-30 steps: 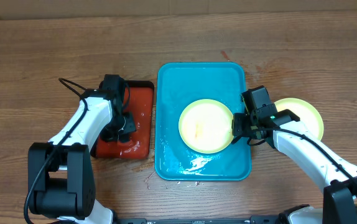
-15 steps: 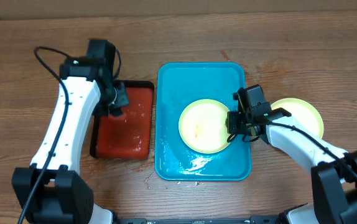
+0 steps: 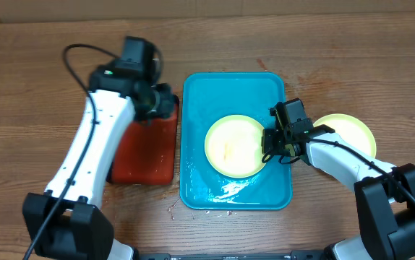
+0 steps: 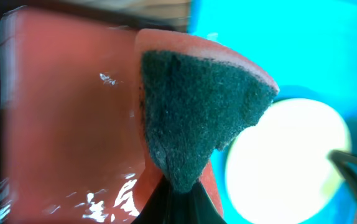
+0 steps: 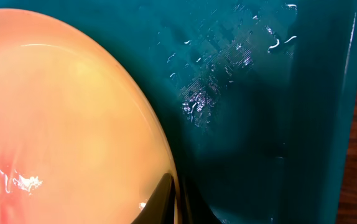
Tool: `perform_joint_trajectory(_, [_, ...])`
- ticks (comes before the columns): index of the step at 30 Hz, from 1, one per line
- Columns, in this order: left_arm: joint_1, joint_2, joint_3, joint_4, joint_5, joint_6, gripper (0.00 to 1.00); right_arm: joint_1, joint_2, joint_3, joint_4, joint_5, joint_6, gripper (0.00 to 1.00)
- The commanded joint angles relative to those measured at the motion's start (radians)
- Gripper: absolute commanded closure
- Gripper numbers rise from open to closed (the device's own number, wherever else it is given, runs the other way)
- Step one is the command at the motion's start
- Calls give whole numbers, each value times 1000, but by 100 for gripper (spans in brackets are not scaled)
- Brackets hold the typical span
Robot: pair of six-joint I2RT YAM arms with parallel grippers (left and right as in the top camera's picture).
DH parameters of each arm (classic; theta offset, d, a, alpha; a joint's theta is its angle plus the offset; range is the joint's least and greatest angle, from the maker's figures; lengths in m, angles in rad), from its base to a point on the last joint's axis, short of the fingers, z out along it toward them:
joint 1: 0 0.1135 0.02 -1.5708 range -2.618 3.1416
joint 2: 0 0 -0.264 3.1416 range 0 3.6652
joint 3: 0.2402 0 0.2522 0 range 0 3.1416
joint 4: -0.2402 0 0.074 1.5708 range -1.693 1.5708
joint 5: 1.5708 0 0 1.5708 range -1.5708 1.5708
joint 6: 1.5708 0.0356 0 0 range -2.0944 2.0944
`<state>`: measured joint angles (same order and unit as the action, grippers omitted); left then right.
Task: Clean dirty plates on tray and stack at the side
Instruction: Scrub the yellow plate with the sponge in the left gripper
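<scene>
**Sponge goes right, to the plate**

Your left gripper [image 4: 178,196] is clamped on the sponge [image 4: 197,112], over the red tray [image 3: 146,155]. The plate [image 3: 233,146] lies to its right on the turquoise tray [image 3: 229,87]. Your right gripper [image 3: 271,144] is pinched closed on its far rim.

The right arm [image 3: 338,160] partly hides the plate [image 3: 353,127] outside the tray [image 3: 229,90].

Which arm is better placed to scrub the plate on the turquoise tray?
Left. The left gripper is shut on the sponge, just beside the turquoise tray. The right gripper is shut on the rim of the plate, likely steadying it, and holds no sponge.
</scene>
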<state>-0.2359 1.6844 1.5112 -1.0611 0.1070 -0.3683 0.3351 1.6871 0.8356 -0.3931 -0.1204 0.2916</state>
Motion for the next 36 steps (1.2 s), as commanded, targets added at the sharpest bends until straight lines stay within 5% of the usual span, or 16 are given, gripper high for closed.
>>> perform_joint_trajectory(1, [-116, 21, -1, 46, 47, -48, 96, 5, 47, -12, -12, 11, 19, 96])
perform_joint_trajectory(11, [-335, 269, -7, 119, 41, -310, 96, 5, 47, -12, -26, 14, 19, 96])
perform_joint_trajectory(17, [-334, 388, -7, 122, 2, -295, 96, 5, 47, -12, -31, 13, 23, 96])
perform_joint_trajectory(24, [-335, 398, -7, 91, -209, -283, 96, 5, 47, -12, -31, 13, 23, 96])
perform_joint_trajectory(36, [-387, 517, -7, 303, 418, -256, 96, 5, 47, -12, -35, 13, 23, 96])
